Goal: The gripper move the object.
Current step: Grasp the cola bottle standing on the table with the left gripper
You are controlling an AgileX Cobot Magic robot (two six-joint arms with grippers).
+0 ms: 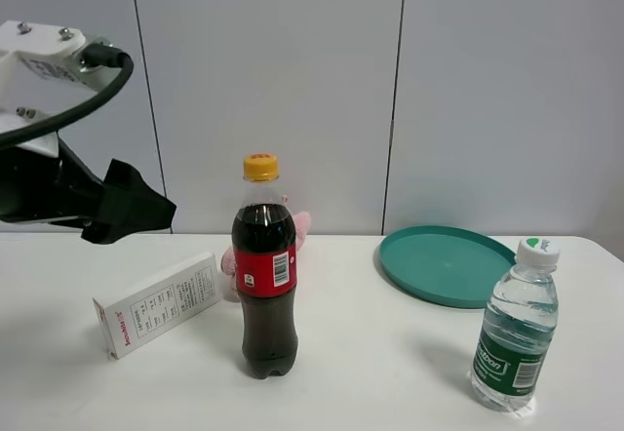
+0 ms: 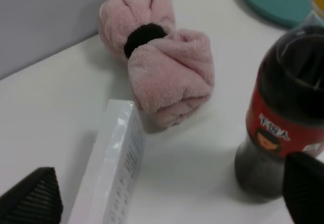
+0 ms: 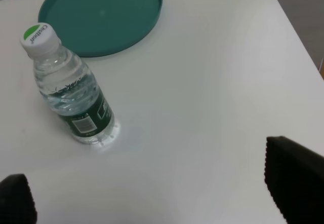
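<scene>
— Where did we find the cola bottle [image 1: 263, 275]?
— It stood upright on the white table [image 1: 370, 353]. The white box [image 1: 161, 304] was beside it and the pink rolled towel [image 2: 162, 72] just behind.
— And our claws?
— The left gripper [image 1: 132, 207] hung apart from the bottle, jaws spread, holding nothing. The right gripper [image 3: 157, 193] was also spread and empty, near the water bottle [image 3: 71, 92].

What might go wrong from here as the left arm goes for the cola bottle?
The tall plastic cola bottle with yellow cap stands upright; a glancing hit from the open left gripper might topple it. The white cardboard box lies on the gripper's side of the bottle and may get swept along. The pink rolled towel behind could be bumped.
</scene>
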